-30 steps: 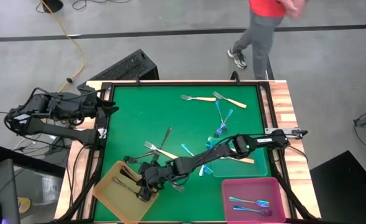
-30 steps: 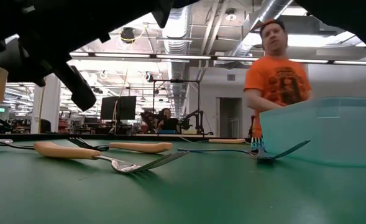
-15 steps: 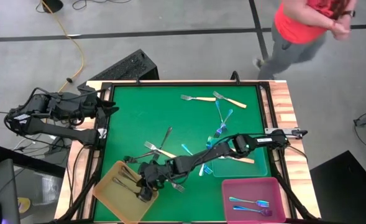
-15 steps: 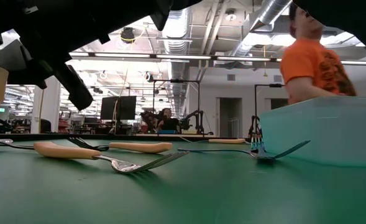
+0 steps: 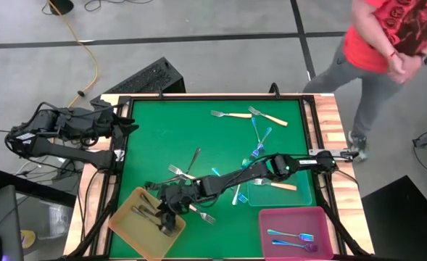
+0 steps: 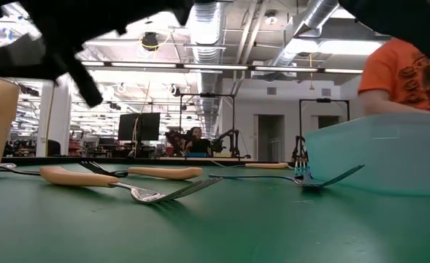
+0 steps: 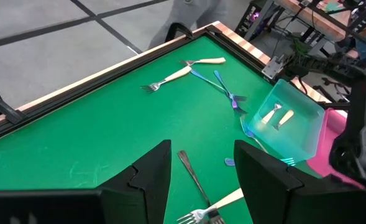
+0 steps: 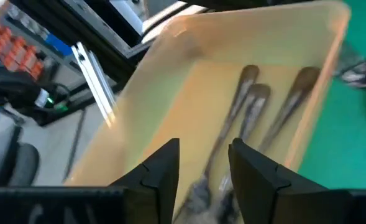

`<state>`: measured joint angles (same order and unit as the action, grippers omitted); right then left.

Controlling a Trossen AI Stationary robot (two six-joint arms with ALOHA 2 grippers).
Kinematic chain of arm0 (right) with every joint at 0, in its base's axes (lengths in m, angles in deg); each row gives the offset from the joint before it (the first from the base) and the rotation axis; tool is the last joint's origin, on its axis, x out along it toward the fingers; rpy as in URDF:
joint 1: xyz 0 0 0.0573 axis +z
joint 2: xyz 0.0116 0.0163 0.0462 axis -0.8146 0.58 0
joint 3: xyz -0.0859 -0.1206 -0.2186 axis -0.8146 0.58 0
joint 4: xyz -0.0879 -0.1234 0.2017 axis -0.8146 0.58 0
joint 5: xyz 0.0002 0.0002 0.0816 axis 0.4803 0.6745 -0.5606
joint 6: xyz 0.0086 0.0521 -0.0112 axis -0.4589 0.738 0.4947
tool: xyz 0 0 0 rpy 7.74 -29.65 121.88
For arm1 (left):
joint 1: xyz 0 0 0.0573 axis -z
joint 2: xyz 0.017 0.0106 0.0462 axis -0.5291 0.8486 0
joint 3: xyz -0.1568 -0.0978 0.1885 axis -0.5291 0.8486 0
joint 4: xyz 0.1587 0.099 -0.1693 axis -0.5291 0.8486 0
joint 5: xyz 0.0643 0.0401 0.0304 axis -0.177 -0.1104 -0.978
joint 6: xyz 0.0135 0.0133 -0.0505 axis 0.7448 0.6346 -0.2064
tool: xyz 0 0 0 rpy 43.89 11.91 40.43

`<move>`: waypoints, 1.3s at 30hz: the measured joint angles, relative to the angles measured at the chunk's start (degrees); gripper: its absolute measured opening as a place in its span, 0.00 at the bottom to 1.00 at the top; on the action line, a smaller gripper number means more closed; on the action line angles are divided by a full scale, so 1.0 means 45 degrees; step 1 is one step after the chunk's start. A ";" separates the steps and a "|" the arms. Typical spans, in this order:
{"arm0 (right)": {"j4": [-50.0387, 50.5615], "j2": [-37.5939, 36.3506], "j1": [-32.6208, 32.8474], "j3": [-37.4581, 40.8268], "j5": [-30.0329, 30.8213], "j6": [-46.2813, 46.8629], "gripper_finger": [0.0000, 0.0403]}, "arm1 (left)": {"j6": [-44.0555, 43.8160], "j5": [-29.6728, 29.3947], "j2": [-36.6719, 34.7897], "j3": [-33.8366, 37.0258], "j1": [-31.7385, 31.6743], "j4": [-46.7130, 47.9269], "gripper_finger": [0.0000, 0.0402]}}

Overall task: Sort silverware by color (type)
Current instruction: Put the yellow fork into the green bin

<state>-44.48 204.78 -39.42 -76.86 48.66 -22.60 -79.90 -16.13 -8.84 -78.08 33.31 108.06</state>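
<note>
Three dark-grey forks [image 8: 248, 106] lie flat in the yellow tray [image 5: 130, 228] at the table's near left. My right gripper [image 8: 204, 168] hovers just above them, open, holding nothing; in the high view it [image 5: 166, 212] is over the tray's right part. Cream-handled forks [image 5: 227, 114] and blue forks [image 5: 260, 141] lie on the green table, and a dark-grey fork [image 5: 193, 161] lies mid-table. Two cream-handled forks [image 7: 277, 116] lie in the teal tray [image 5: 300, 194], and blue forks [image 5: 293, 237] in the pink tray [image 5: 271, 217]. My left gripper [image 7: 201, 180] waits open at the table's left edge.
A fork [image 5: 202, 215] lies on the table just right of the yellow tray, under my right arm. A cream-handled fork [image 6: 90, 177] lies near the table's middle. A person in an orange shirt [image 5: 387, 36] stands beyond the far right corner. Black rails and wooden strips edge the table.
My right gripper has risen a little above the yellow tray. The person behind the table has walked toward the right.
</note>
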 joint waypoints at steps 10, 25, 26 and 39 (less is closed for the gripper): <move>0.3032 -0.1981 -0.0994 -0.0073 -0.0007 -0.1661 0.36 | -0.0068 0.0012 0.0000 0.0004 0.0000 0.0399 0.39; 1.0249 -0.3687 -0.2015 -0.0059 0.1449 -0.2223 0.36 | 0.0024 -0.0007 0.0000 0.0004 0.0000 0.0439 0.39; 1.0625 -0.3626 -0.2040 -0.0059 0.1450 -0.2221 0.36 | 0.0062 -0.0010 -0.0001 0.0004 0.0000 0.0435 0.39; 1.0982 -0.1605 -0.2039 -0.0049 0.1384 -0.2693 0.50 | 0.0311 -0.0046 -0.0005 0.0004 0.0000 0.0439 0.39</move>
<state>4.94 197.55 -48.59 -77.08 54.89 -34.71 -78.50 -16.34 -8.86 -78.06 33.31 110.04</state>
